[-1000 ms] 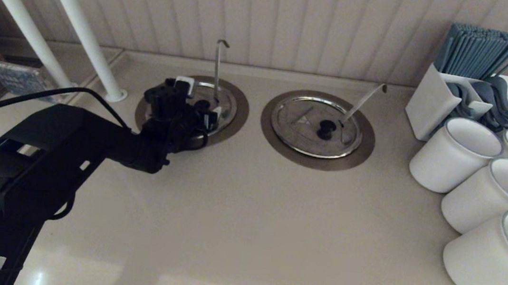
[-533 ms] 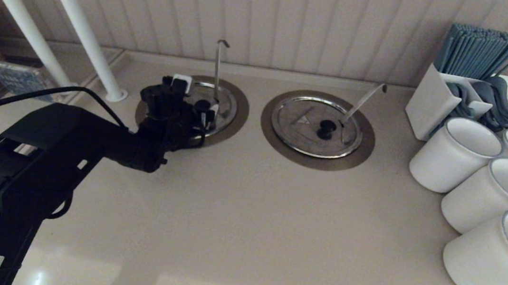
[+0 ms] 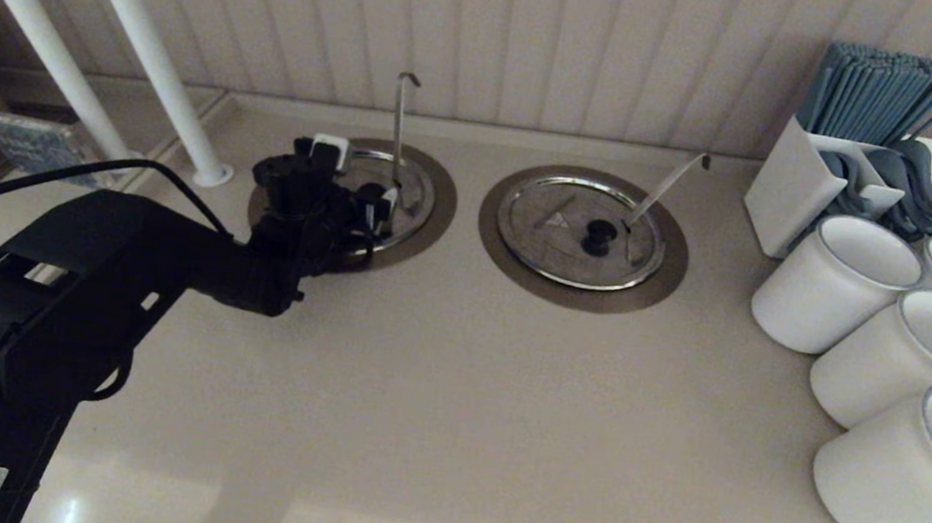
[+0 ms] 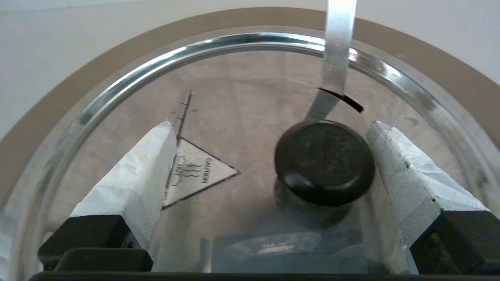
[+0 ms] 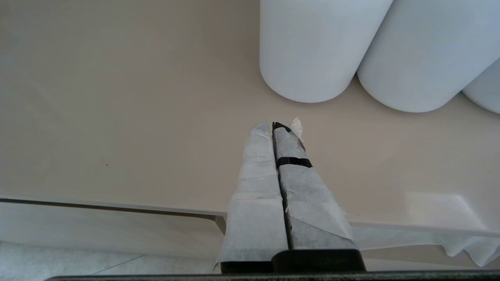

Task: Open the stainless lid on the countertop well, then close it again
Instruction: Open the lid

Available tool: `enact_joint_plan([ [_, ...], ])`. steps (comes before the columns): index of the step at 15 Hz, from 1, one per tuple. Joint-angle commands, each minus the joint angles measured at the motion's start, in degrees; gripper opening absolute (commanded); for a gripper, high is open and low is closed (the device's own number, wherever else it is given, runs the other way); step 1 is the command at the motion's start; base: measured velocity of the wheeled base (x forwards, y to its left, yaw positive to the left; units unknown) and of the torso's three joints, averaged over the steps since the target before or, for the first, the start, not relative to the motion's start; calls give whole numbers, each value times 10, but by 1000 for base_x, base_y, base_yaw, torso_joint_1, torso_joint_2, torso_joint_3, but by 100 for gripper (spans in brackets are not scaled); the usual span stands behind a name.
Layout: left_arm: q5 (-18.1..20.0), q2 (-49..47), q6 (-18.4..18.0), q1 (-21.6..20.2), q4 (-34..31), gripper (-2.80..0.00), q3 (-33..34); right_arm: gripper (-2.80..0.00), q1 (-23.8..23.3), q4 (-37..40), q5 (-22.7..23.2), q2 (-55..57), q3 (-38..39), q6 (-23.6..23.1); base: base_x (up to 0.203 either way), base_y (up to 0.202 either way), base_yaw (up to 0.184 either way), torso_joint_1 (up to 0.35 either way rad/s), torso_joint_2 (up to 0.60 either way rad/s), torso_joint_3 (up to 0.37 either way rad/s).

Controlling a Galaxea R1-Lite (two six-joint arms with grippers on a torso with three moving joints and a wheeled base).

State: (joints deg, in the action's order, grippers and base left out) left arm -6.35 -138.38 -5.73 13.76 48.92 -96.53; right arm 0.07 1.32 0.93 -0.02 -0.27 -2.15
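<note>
The stainless lid (image 3: 411, 188) lies flat and closed on the countertop well, whose bronze-grey ring (image 3: 441, 206) shows around it. An upright ladle handle (image 3: 399, 122) rises through its notch. My left gripper (image 3: 359, 172) hovers open just over the lid. In the left wrist view the lid (image 4: 242, 97) fills the frame, and the black knob (image 4: 324, 160) sits between the taped fingers (image 4: 133, 175), close to one of them without being clamped. The triangle caution mark (image 4: 199, 171) lies by the other finger. My right gripper (image 5: 275, 127) is shut and empty, parked at the counter's front edge.
A twin lid (image 3: 558, 219) with a slanting ladle handle (image 3: 668, 184) sits to the right. Several white cups (image 3: 837, 282) and a holder of blue straws (image 3: 871, 97) crowd the right side. Two white poles (image 3: 148, 50) stand at the back left.
My left gripper has edged slightly left and toward the wall over the lid, staying open. The lid has not moved.
</note>
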Motion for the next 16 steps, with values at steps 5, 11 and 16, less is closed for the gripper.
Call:
enact_joint_plan([
  [5, -1, 0, -1, -1, 3, 0, -1, -280, 0, 0, 0, 0, 0, -1, 0, 0, 0, 0, 0, 0],
  [11, -2, -8, -6, -5, 4, 0, -3, -280, 0, 0, 0, 0, 0, -1, 0, 0, 0, 0, 0, 0],
  [16, -1, -2, -6, -15, 5, 0, -4, -280, 0, 1, 0, 0, 0, -1, 0, 0, 0, 0, 0, 0],
])
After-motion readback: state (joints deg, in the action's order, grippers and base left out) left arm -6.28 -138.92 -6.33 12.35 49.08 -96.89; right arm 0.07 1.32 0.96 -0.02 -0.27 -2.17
